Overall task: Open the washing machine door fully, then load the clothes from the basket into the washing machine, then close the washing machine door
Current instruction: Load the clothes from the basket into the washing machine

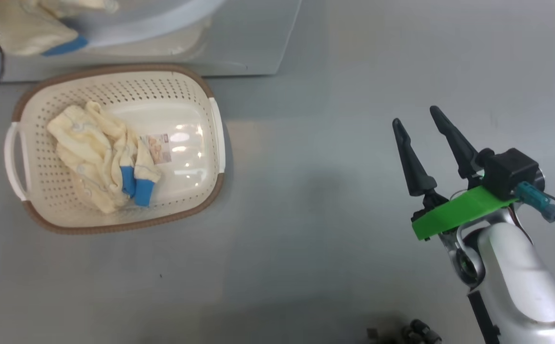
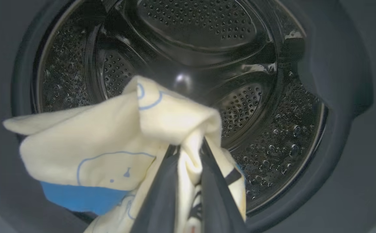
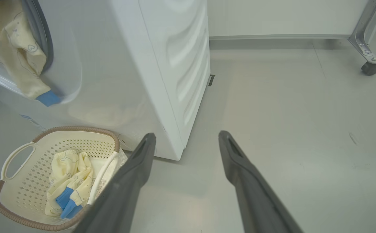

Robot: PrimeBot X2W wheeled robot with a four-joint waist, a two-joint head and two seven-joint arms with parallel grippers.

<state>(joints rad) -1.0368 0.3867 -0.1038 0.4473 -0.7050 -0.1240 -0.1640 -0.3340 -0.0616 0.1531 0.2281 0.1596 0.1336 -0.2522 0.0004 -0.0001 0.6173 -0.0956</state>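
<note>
Left hand [image 2: 189, 144] pinches a yellow garment [image 2: 110, 139] at the washing machine [image 2: 207, 48] mouth; we judge loading underway. Next: reach deeper, release (another garment [image 1: 101, 162] lies in the basket [image 1: 115, 69]). Right hand [image 1: 415, 115] gapes empty.

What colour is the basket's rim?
The basket rim is brown, clearest in the head view.

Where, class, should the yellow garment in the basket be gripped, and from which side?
Probably the raised, bunched fold along the middle of the garment, coming straight down from above: the walls of the basket block sideways approaches; its top is open.
</note>
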